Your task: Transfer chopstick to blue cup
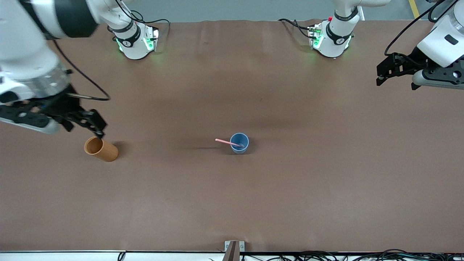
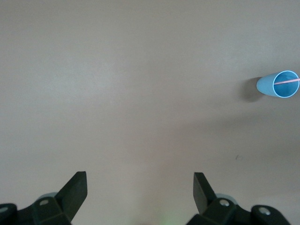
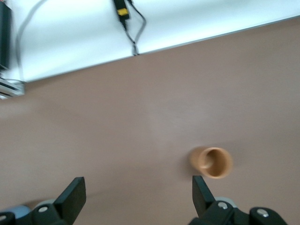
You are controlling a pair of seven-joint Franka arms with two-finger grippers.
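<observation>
The chopstick point(image 1: 228, 142) stands tilted inside the blue cup point(image 1: 239, 143), which sits upright near the middle of the counter point(image 1: 232, 203). Its lower end rests at the bottom of the cup; its upper end leans over the rim and projects toward the right arm's end of the counter. The long axis runs roughly along the counter's length, rising from cup floor to free tip. Only one stick can be made out.

Handling judgement: the stick is likely light, stiff and slender, so it may roll or slip between flat pads. Grip it on the exposed part above the rim, across its long axis. The cup looks light and could tip if the stick is levered sideways.

The right tool point(image 1: 95, 126) is open and empty, high above the counter. The left tool point(image 1: 393, 70) is open and empty, waiting over bare counter at the left arm's end.
</observation>
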